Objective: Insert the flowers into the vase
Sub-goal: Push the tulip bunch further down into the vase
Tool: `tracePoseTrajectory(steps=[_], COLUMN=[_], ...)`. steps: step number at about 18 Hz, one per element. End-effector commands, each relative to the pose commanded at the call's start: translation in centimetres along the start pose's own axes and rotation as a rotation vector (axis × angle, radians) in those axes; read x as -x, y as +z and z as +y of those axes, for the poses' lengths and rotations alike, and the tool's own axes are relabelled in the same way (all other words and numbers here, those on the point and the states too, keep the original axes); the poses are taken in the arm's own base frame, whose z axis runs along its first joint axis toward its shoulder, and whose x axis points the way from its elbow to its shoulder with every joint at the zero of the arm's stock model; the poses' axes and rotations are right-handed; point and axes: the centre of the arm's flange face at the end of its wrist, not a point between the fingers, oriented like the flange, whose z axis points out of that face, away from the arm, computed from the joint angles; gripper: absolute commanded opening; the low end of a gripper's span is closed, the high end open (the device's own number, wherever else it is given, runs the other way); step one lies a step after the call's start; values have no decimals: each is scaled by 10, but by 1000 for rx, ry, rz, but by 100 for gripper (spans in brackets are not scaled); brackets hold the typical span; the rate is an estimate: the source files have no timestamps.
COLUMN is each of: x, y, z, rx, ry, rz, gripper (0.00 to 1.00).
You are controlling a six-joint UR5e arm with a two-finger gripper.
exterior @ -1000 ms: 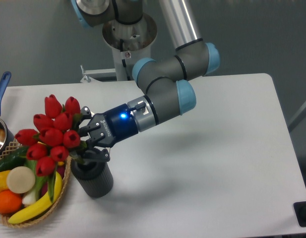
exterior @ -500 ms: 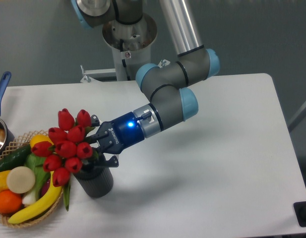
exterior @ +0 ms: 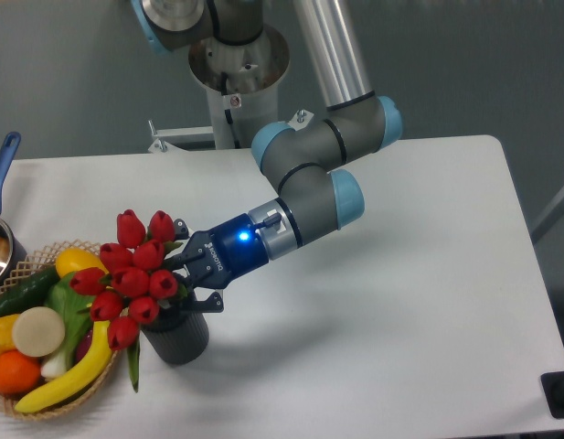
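Observation:
The flowers (exterior: 128, 276), a bunch of red tulip buds with green leaves, hang tilted to the left just above the vase (exterior: 178, 337). The vase is a short dark grey ribbed cylinder near the table's front left. The lower part of the bunch meets the vase's mouth, and a green leaf droops down the vase's left side. My gripper (exterior: 183, 273) reaches in from the right and is shut on the flowers at the stem, just above the vase's rim. The buds hide the fingertips and the vase's mouth.
A woven wicker basket (exterior: 91, 389) with a banana, an orange and green vegetables stands right next to the vase on its left. A pot with a blue handle (exterior: 0, 165) sits at the far left edge. The robot's base (exterior: 236, 64) stands behind the table.
The gripper has carried the flowers to the right and downward. The bunch has gone from above the basket to right over the vase, with its lower end now at the mouth.

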Motion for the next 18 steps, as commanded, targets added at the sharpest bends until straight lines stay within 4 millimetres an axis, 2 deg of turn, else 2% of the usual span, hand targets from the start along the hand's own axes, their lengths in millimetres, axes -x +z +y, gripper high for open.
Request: tracePoseTrajectory(steps=[3, 4, 6, 9, 10, 14, 17, 18], x=[2, 3, 3, 4, 4, 4, 6, 5], y=[0, 0, -1, -1, -1, -2, -8, -12], z=[6, 6, 5, 8, 9, 7, 6, -1], rx=[2, 2, 4, 36, 51, 61, 89, 110], ry=[15, 18, 21, 31, 46, 55, 62, 76], rz=[0, 0, -3, -13, -17, -22, -41, -55], gripper=[52, 61, 65, 85, 89, 100, 100, 100])
